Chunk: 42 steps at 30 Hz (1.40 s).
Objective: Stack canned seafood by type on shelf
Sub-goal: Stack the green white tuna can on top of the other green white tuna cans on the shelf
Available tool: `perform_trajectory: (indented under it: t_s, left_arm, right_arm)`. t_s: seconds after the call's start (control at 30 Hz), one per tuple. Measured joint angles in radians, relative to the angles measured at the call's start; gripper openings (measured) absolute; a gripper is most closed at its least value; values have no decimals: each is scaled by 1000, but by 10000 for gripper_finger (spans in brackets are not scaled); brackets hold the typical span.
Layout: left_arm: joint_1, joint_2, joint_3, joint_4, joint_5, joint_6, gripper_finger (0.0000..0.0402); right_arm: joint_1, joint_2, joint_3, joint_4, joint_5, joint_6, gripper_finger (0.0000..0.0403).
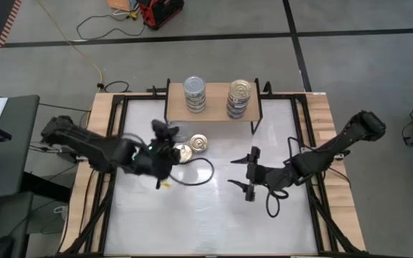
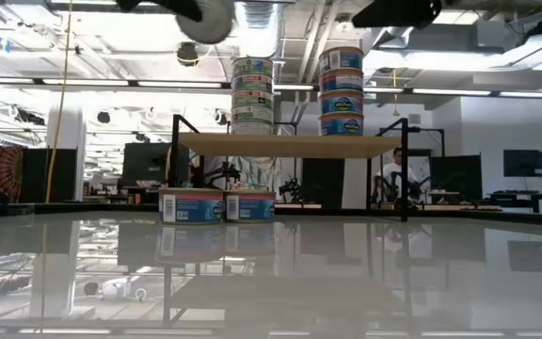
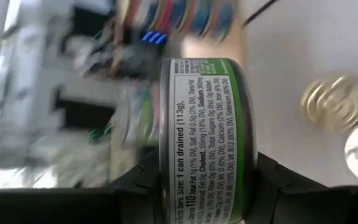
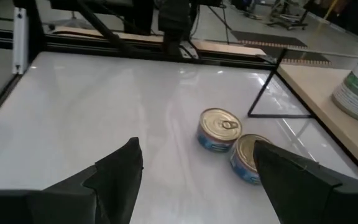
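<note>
Held tin (image 3: 207, 137): nearest the left wrist camera, green-banded label with nutrition print, seated between the two dark fingers (image 3: 138, 186).
Left gripper (image 1: 165, 147): pinching the held tin, raised above the desk (image 1: 214, 215) just left of the two loose tins, in front of the shelf's left end.
Loose tins: two gold-lidded, blue-labelled tins, one (image 1: 182, 152) touching or just beside the other (image 1: 199, 142), standing upright on the desk in front of the shelf; in the low view they (image 2: 192, 206) stand side by side below the board.
Shelf (image 1: 214, 107): light-wood board on thin black legs at the far edge of the desk.
Left stack (image 1: 194, 93): green-labelled tins, upright on the shelf's left half.
Right stack (image 1: 239, 97): blue-labelled tins, upright on the shelf's right half, apart from the left stack.
Right gripper (image 1: 251, 172): fingers spread wide, holding nothing, above bare desk to the right of the loose tins.
Room behind: a seated person (image 2: 398, 174) is visible beyond the shelf.
</note>
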Motion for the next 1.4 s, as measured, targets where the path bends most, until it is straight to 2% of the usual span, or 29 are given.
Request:
perform_trajectory:
  t_s: [0.07,0.2,0.27,0.37,0.67,0.93,1.2,1.4]
  left_arm:
    - [34,-15,0,167,75,204,134]
    - [78,-19,0,446,100,603,134]
    - [110,-20,0,541,128,747,134]
    - [177,-25,0,579,167,884,134]
    - [431,-26,0,648,244,1025,134]
    - [625,-26,0,679,370,1105,135]
    - [654,-26,0,605,499,1232,135]
    - [654,-16,0,614,462,1243,135]
  right_arm:
    - [-20,0,0,1,0,8,329]
    - [-40,-7,0,-4,0,8,329]
    - [-43,-9,0,-5,0,7,329]
    - [-44,-9,0,-25,0,-1,329]
    - [-83,-9,0,-63,1,0,329]
    - [-113,-9,0,-77,1,-28,329]
    - [-155,-9,0,-108,0,-45,329]
    - [-176,-9,0,-96,0,-49,329]
